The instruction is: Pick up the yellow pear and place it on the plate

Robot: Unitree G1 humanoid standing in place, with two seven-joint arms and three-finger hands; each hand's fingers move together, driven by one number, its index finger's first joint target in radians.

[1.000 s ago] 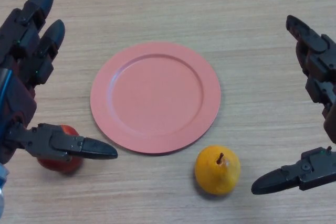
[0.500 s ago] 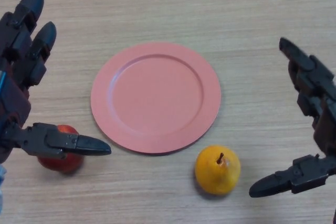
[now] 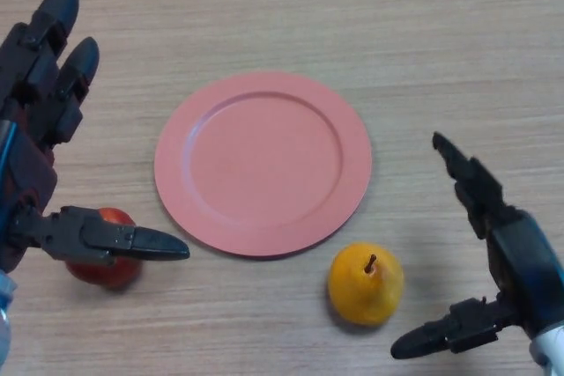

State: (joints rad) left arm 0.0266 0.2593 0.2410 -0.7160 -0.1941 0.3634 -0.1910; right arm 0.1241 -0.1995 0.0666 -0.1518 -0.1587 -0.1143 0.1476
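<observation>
The yellow pear point(image 3: 365, 284) stands upright on the wooden table, stem up, just off the near right rim of the pink plate point(image 3: 263, 162). Nothing lies on the plate. My right hand point(image 3: 520, 266) is open at the lower right, its thumb reaching toward the pear from the right and its fingers pointing up past it, apart from the fruit. My left hand point(image 3: 35, 156) is open at the left edge, idle, with its thumb stretched over a red apple.
A red apple point(image 3: 104, 257) lies at the lower left, partly hidden under my left thumb, a little off the plate's near left rim. The wooden table point(image 3: 423, 33) stretches out behind the plate.
My right hand has come down and leftward, closer to the pear, with its fingers still spread. The left hand, pear, plate and apple have stayed put.
</observation>
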